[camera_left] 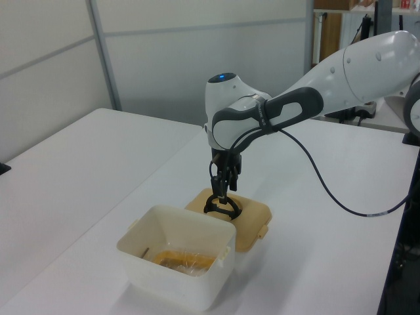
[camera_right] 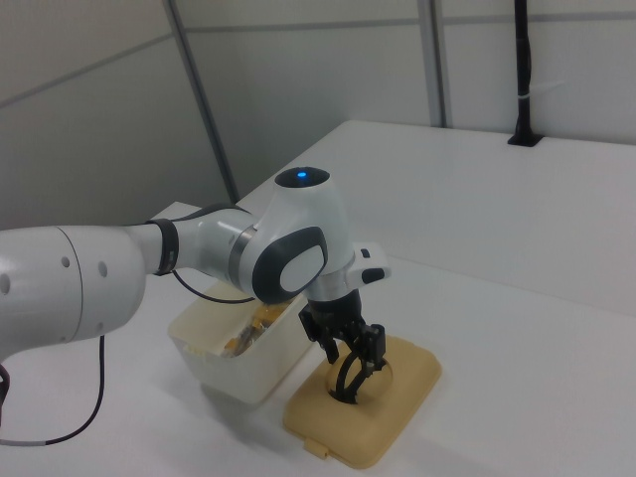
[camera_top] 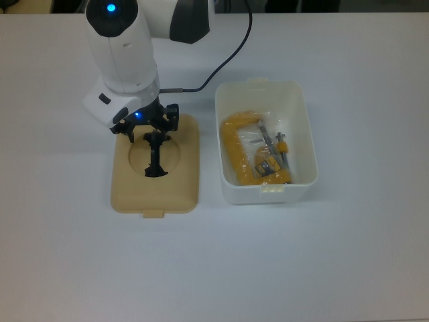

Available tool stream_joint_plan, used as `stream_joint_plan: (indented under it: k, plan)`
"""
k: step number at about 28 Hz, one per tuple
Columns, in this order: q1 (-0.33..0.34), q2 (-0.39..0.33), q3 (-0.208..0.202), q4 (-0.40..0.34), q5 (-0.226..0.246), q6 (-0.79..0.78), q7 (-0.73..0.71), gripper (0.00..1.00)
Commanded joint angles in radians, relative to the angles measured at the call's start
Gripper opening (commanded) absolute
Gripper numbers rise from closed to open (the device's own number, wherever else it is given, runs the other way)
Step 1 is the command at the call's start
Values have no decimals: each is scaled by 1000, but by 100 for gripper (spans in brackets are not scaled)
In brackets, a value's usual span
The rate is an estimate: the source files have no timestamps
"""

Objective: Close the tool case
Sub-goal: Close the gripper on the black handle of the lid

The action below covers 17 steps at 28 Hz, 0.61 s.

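The gripper (camera_top: 153,135) is straddling the black handle (camera_top: 156,155) of the beige lid (camera_top: 179,189), fingers apparently parted; the lid is lying mid-bench beside the open white box (camera_top: 305,127).

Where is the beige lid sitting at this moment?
The beige plastic lid with the black handle lies flat on the white table, to the top view's left of the open white plastic box, directly under the end effector.
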Motion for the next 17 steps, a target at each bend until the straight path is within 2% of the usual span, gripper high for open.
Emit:
stream_joint_plan:
  k: [1,2,17]
  plan:
    - [7,12,-4,3,-16,14,10,3]
    - [7,14,-4,5,-16,14,10,0]
    - [5,19,-4,17,-15,65,1,0]
